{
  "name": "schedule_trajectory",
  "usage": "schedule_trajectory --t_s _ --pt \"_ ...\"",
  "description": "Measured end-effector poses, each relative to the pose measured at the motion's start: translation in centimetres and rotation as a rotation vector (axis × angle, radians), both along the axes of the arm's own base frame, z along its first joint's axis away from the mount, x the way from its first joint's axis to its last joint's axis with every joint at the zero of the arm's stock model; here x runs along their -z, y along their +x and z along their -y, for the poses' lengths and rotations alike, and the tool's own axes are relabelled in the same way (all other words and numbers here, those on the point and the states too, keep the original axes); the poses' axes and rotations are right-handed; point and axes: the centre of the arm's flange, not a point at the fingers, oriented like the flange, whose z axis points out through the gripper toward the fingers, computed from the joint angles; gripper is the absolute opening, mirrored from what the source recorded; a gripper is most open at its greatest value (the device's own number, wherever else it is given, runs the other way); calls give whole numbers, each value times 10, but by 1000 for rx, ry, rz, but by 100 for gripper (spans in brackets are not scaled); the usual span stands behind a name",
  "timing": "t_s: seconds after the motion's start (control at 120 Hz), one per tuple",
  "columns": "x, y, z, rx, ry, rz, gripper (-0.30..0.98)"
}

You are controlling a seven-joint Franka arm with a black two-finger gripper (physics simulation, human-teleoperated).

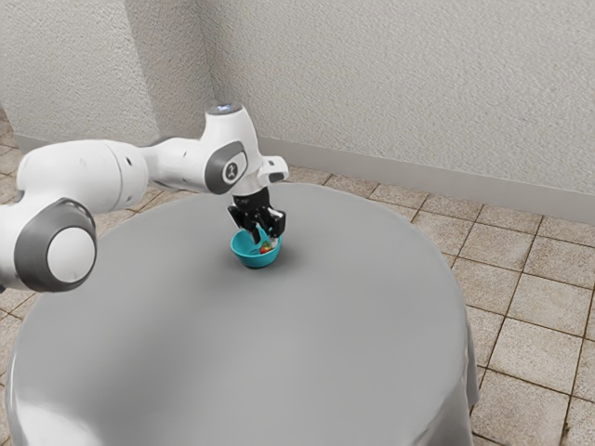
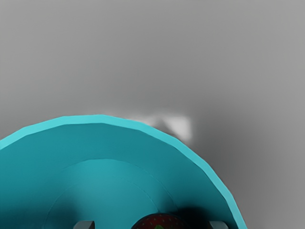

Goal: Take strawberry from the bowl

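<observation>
Turquoise is the bowl point(image 1: 256, 262) under me, an open, round thing with a paler rim, standing upright on the grey table point(image 1: 279, 344). The strawberry point(image 2: 159, 222) is inside the bowl, and in the wrist view I see the top of its red, seeded skin with a bit of green on it. A dark shadow lies beside it on the bowl's inner wall.

My gripper point(image 1: 264, 241) is over the bowl, pointing down into its mouth. My fingers point(image 2: 85, 225) stand apart, one to each side of the strawberry, with turquoise showing between the berry and one fingertip and shadow between it and the other. I have nothing clamped. How deep my tips reach below the bowl's rim I cannot tell.

In the exterior view my white and grey arm point(image 1: 88, 172) comes in from the exterior view's left and bends down above the bowl, with the black of my hand just over the rim. The smooth tabletop spreads all around the bowl, and its curved far edge runs behind the bowl. Farther behind the bowl stands a rough, pale wall point(image 1: 390, 84) with a plain skirting point(image 1: 418, 177) along its foot. Toward the exterior view's right from the bowl, past the table's edge, lie square, tan floor tiles point(image 1: 535, 358) with dark joints.
</observation>
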Motion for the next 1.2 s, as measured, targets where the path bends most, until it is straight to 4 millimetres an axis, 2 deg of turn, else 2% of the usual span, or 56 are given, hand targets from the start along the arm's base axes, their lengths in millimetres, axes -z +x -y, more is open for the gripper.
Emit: schedule_trajectory --t_s 0.2,0.567,0.717,0.767,0.842,0.933,1.0,1.108,1.2 --pt "13 0 0 0 -5 -6 28" --pt "20 1 -3 0 0 3 15" --pt "6 1 -10 -12 18 15 11" --pt "-5 -1 -12 -17 25 20 9" --pt "-32 -5 -11 -18 34 34 7" --pt "-61 -12 1 -10 32 44 6" --pt "-71 -14 26 12 21 47 4" --pt "-76 -16 82 69 0 49 3" --pt "-64 -16 106 86 -12 37 2"
